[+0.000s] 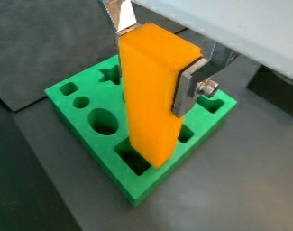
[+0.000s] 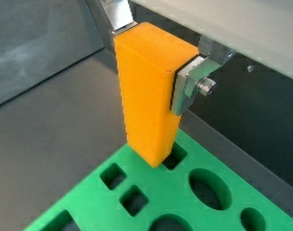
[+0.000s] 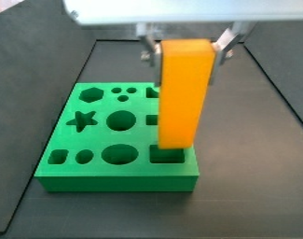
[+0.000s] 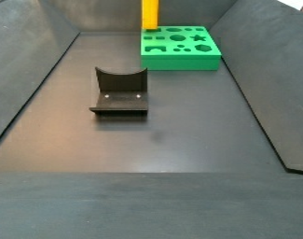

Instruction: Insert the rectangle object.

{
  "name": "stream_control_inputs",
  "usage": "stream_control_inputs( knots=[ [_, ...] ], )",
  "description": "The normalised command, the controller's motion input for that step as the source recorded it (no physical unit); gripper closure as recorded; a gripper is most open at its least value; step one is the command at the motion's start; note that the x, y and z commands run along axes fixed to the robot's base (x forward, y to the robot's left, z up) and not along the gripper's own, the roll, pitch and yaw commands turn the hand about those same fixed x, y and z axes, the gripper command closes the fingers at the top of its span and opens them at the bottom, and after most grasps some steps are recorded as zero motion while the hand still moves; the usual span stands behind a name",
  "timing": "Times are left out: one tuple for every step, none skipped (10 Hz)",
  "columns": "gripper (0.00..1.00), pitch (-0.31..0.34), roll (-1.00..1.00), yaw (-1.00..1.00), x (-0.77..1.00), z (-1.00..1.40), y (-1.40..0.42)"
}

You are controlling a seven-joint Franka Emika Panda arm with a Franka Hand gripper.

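My gripper (image 1: 155,50) is shut on the top part of the rectangle object (image 1: 155,99), a tall orange-yellow block held upright. The silver fingers (image 1: 188,86) press on two opposite faces, as both wrist views show (image 2: 155,50). The block's lower end is at the mouth of a rectangular hole (image 3: 173,156) near a corner of the green board (image 3: 117,177). I cannot tell whether the end is inside the hole or just above it. In a side view the block (image 4: 150,14) stands at the far edge of the board (image 4: 179,62), with the gripper cut off by the frame.
The green board has several other shaped holes, among them a star (image 3: 81,119) and round ones (image 3: 121,119). The dark fixture (image 4: 118,93) stands on the dark floor, nearer than the board. Sloped dark walls (image 4: 29,84) enclose the floor on both sides.
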Motion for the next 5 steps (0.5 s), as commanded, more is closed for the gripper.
stream_control_inputs(
  knots=[
    [1.00,0.000,-0.07,0.04,-0.13,-0.23,-0.20],
    [1.00,0.000,-0.05,0.00,0.00,-0.23,-0.24],
    [1.00,0.000,-0.06,-0.05,0.00,-0.22,-0.28],
    [1.00,0.000,-0.05,-0.05,0.00,-0.25,-0.26],
    [1.00,0.016,-0.04,-0.05,0.09,-0.30,-0.17]
  ],
)
